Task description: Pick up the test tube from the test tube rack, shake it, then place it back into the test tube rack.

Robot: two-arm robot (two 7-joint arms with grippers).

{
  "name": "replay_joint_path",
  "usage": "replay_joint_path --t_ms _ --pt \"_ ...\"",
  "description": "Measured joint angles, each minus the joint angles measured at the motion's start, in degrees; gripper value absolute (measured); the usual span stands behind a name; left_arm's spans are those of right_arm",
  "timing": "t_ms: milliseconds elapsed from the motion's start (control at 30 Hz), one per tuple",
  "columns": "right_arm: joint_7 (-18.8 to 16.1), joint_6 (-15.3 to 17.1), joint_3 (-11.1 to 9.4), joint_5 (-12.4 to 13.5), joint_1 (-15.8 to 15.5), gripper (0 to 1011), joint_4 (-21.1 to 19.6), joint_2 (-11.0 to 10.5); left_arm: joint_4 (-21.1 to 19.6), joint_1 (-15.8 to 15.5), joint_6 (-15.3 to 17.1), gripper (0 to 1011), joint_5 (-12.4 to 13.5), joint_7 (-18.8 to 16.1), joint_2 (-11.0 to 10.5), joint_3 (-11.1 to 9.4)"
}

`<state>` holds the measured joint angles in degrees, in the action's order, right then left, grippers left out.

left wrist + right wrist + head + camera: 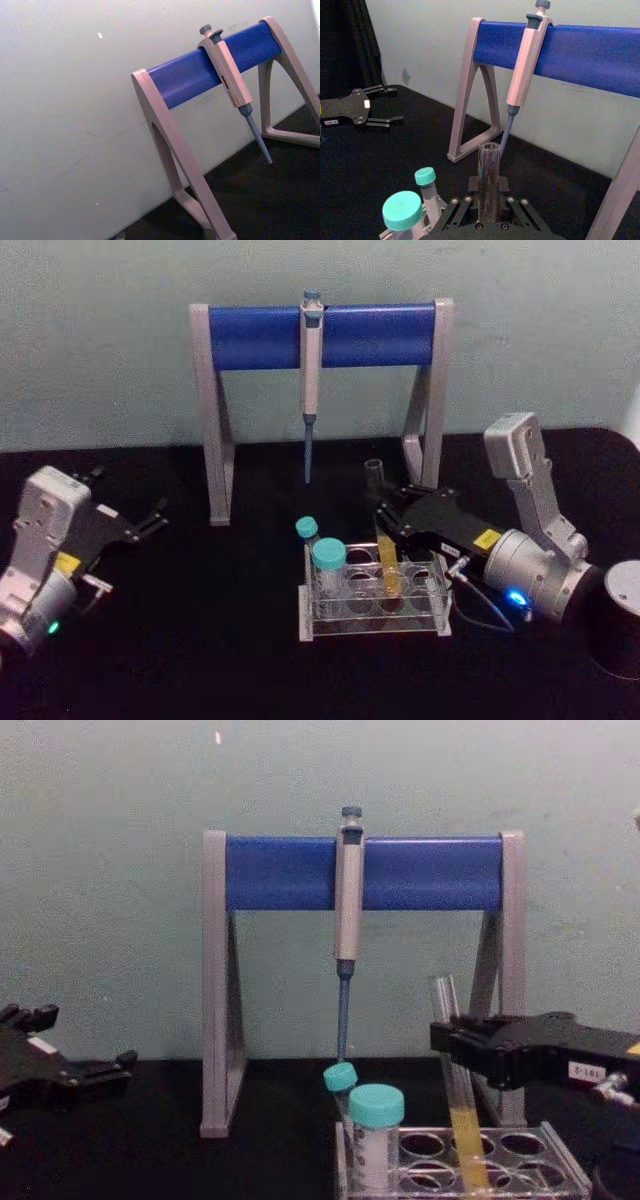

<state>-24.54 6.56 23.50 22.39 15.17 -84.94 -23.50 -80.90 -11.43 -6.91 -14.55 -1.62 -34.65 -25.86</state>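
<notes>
The right gripper (pixel 386 514), reaching from the rack's (pixel 372 626) 3 o'clock, is clasping the tube (pixel 388 575) narrowly in its upper part, its foot sitting in a hole. A slanted lift risks jamming it or knocking the vials (pixel 328 556) at 9 o'clock. The left gripper (pixel 150 520) is idling wide open farther out at 9 o'clock; the actual contact is hiding behind glass.
</notes>
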Motion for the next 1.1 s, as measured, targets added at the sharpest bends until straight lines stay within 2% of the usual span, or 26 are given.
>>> replay_joint_path --t_ms 500,667,1100 --pt "0.0 0.0 0.0 0.0 0.0 221 0.0 0.0 0.0 0.0 0.0 1001 0.0 0.0 0.0 0.0" --pt "-0.2 -1.6 -0.5 0.1 -0.7 221 -0.6 -0.2 0.0 0.0 0.0 1001 0.0 0.0 0.0 0.0" --pt "-1.0 -4.4 -2.3 2.3 -2.2 221 -3.1 -0.7 0.0 0.0 0.0 1001 0.0 0.0 0.0 0.0"
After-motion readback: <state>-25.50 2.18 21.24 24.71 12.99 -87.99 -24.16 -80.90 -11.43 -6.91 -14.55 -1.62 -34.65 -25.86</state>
